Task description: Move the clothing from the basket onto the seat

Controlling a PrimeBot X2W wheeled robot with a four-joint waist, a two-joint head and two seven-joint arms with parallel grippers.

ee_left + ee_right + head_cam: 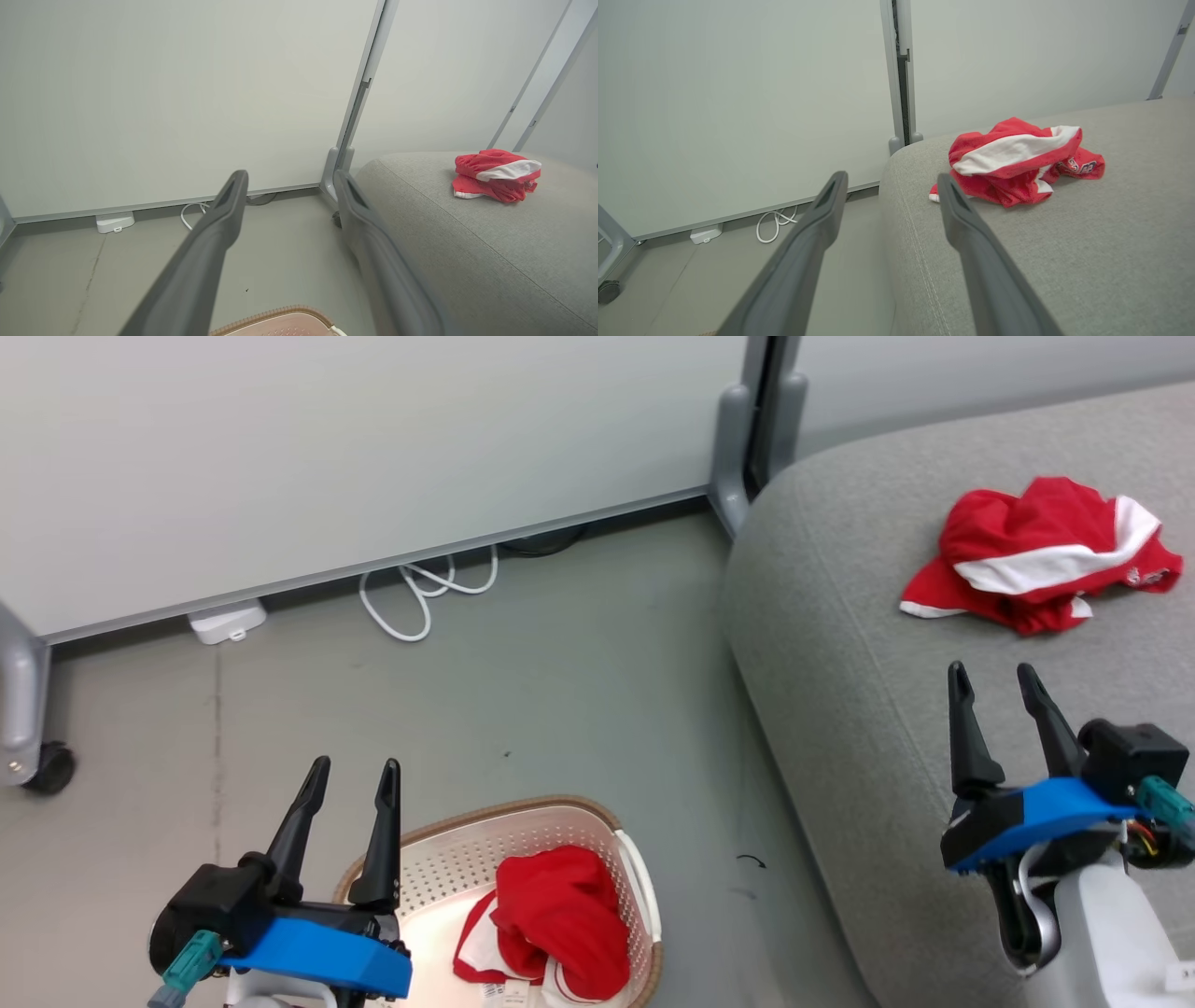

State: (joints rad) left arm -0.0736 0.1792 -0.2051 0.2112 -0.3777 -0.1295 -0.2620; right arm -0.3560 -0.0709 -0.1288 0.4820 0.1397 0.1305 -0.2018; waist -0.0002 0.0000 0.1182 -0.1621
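– First, locate the seat (840,709): large, light grey, upholstered, rounded along its left edge.

– Located. Next in size?

– Find the basket (485,863) on the floor just beside that edge. Cream, perforated, brown rim.

– Noted. And the clothing?

– Two red pieces with white bands. One garment on the seat (1036,555), crumpled, well in from the rounded edge. Second garment in the basket (560,915), bunched against the wall nearest the seat, white trim low at the near side.

– Handling?

– Treat as light, soft and limp: no stiffness, nothing fragile, likely to drape and trail once lifted. Pinch the raised red fold at the top of the bunch, not the flat white trim against the basket's bottom. Lift high enough to clear the rim before carrying across.

– Fingers?

– Check the left gripper (357,765): fingers spread wide, nothing between, poised over the basket's left corner. Check the right gripper (991,670): fingers likewise apart, empty, above the seat near its front edge, short of the garment there.
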